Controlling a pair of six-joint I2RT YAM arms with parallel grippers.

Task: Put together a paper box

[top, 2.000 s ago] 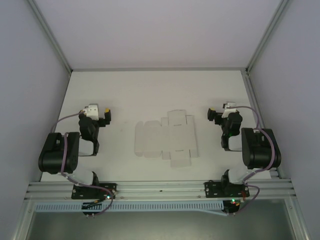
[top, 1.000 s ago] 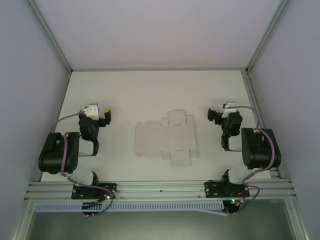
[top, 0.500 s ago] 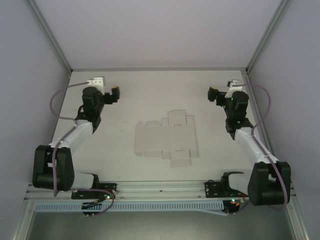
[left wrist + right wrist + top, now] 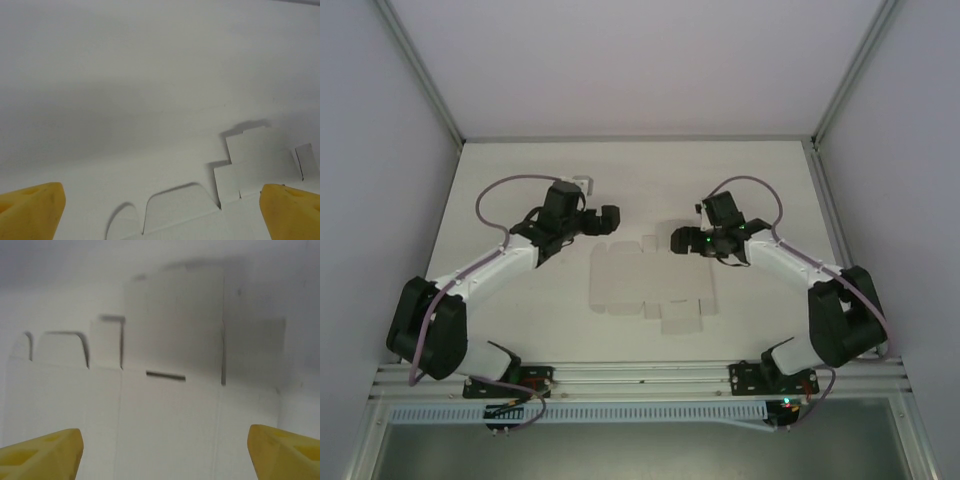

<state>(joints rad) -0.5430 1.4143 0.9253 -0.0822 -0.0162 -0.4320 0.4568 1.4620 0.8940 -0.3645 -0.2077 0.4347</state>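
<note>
The thin, white, creased paper box (image 4: pixel 650 280) is lying flat. The left end effector (image 4: pixel 610 220) and right end effector (image 4: pixel 678 240), fingers apart, are now reaching farther inward.

A matte white worktop (image 4: pixel 520 170) sits between pale grey walls (image 4: pixel 620 60), with an aluminium rail (image 4: pixel 640 375) along its near edge.

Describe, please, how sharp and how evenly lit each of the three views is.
Top external view: evenly lit and sharp, though the flat white die-cut cardboard sheet barely stands out from the white table. Left wrist view: crisp, dark shadows edging the sheet's flaps. Right wrist view: soft and smeared, grey shadow over the far flaps.
</note>
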